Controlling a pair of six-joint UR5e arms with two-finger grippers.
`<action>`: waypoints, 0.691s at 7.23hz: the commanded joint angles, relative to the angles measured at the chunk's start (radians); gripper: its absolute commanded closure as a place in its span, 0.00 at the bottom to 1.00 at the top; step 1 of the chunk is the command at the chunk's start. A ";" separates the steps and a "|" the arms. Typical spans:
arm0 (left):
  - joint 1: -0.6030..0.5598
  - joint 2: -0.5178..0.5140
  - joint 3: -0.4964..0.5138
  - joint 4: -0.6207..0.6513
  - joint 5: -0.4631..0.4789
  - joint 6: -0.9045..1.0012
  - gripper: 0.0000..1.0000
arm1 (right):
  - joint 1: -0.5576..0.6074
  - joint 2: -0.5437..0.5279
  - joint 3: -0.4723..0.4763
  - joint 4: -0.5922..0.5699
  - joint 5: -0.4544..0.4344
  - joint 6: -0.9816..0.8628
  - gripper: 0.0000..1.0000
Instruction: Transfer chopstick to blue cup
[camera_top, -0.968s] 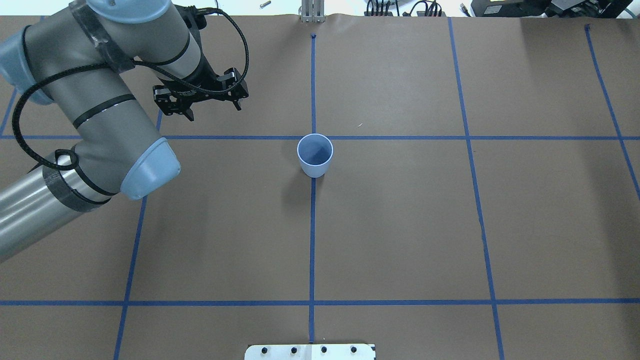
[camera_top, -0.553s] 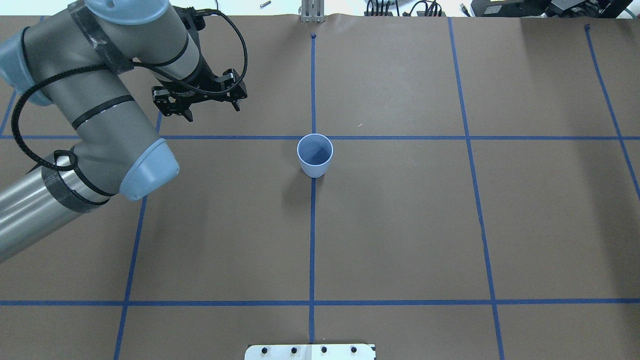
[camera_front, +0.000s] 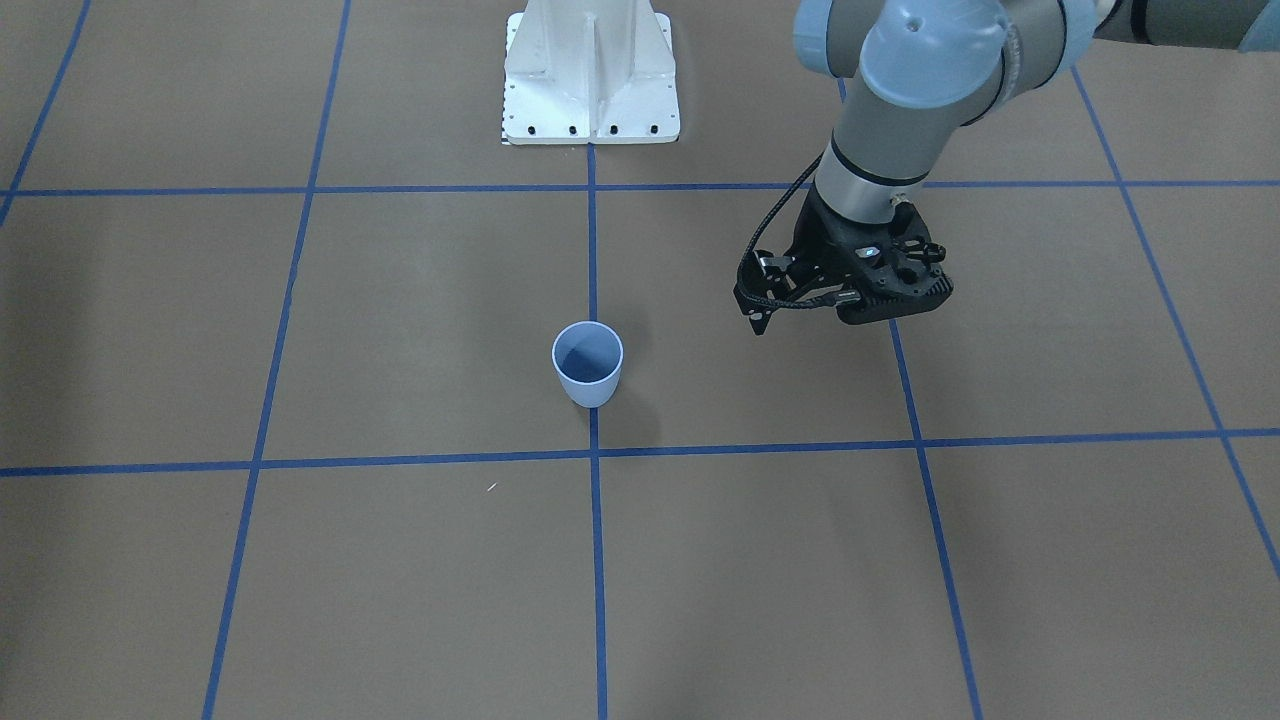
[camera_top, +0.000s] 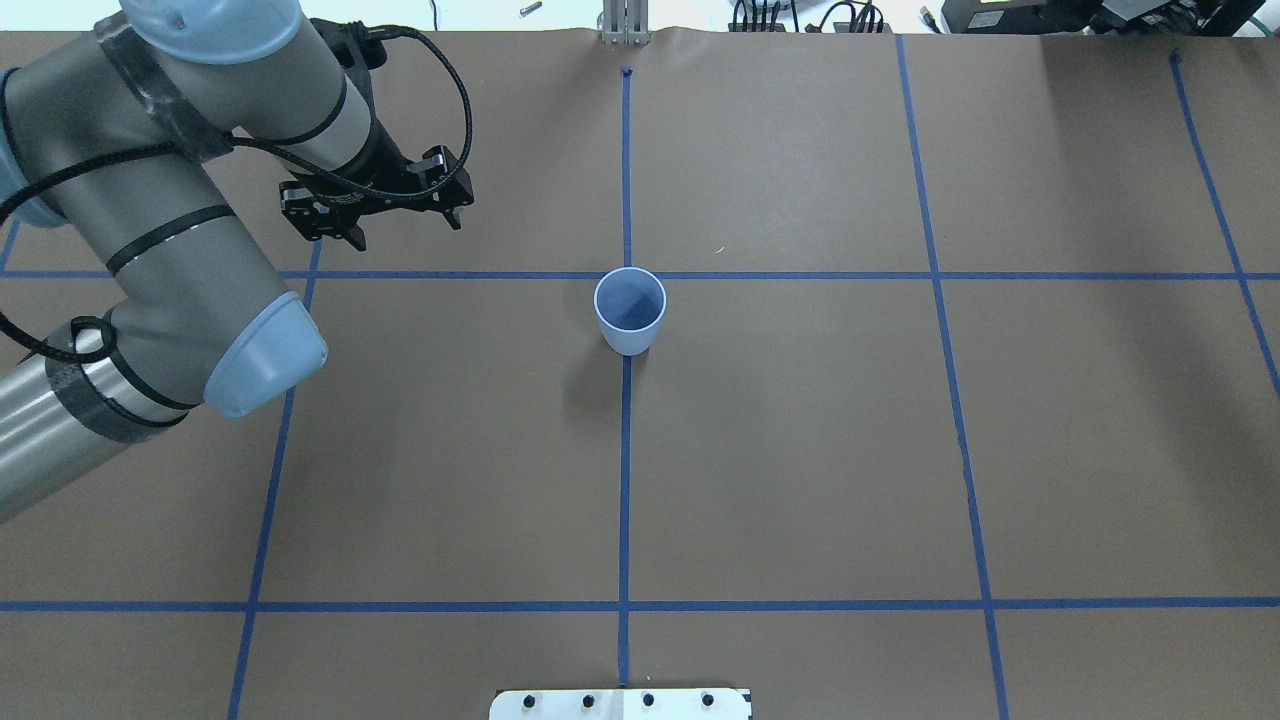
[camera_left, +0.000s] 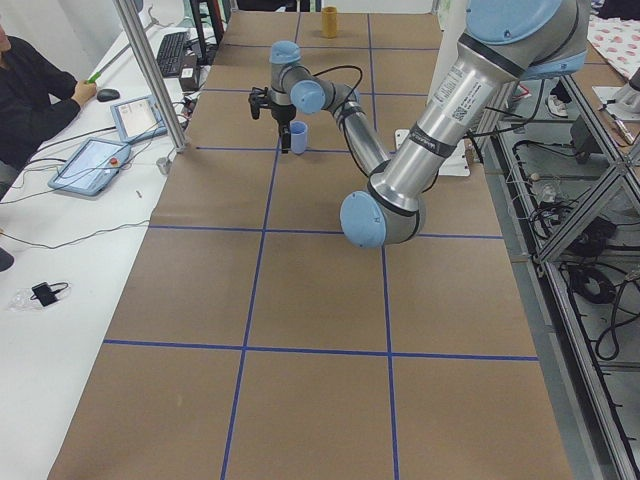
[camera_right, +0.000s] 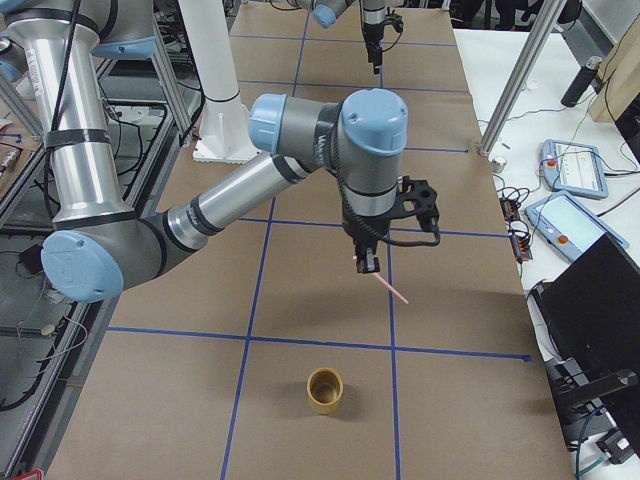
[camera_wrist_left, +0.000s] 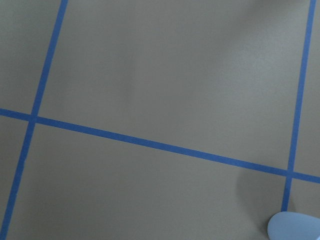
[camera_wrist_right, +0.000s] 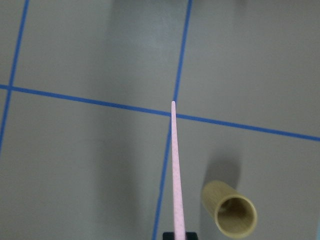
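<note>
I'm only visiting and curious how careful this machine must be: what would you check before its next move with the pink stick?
1. Grip: right tool shut on the thin pink chopstick: ok.
2. Target: light blue plastic cup upright, mouth unobstructed: ok.
3. Alignment: chopstick over the blue cup: not ok; it hangs near the tan cylindrical cup instead.
4. Clearance: chopstick tip apart from the tan cup: ok.
5. Other arm: left tool open, empty, beside the blue cup, not touching: ok.

The cup (camera_top: 629, 312) is showing pale blue, the chopstick (camera_wrist_right: 176, 170) speckled pink, the tube (camera_wrist_right: 229, 207) tan. Blue tape lines (camera_top: 624, 480) are crossing the brown table (camera_top: 800, 450) in a grid.
</note>
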 joint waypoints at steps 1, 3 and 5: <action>-0.010 0.025 -0.012 -0.003 0.007 0.000 0.01 | -0.208 0.183 -0.033 0.059 0.061 0.332 1.00; -0.049 0.127 -0.016 -0.142 0.001 0.002 0.01 | -0.397 0.294 -0.022 0.151 0.063 0.706 1.00; -0.181 0.198 -0.003 -0.139 -0.101 0.288 0.01 | -0.576 0.330 0.001 0.370 0.065 1.099 1.00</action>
